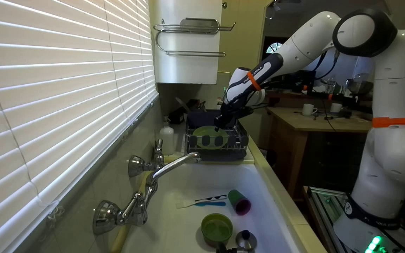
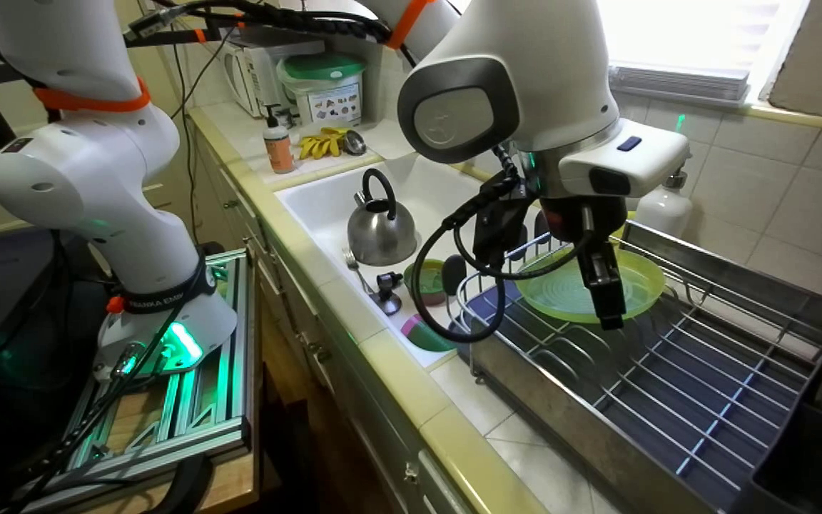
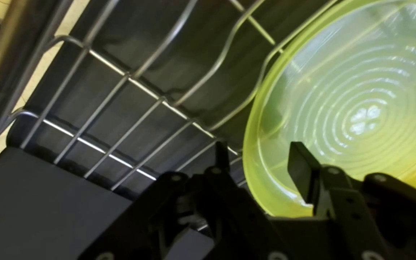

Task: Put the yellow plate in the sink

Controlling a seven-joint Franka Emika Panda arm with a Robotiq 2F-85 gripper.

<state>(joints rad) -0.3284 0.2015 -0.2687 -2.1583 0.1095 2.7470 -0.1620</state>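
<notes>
One yellow plate in dish rack; end effector half open, rim showing between fingertips in wrist view.

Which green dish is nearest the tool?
The yellow-green plate in the dish rack, by the tool; the upright bowl and tipped cup are in the sink.

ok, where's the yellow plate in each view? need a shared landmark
In an exterior view: yellow plate, near center.
In an exterior view: yellow plate, right of center.
Wrist view: yellow plate, right half, cropped by the frame.
Shared landmark: dish rack, in all three views.
</notes>
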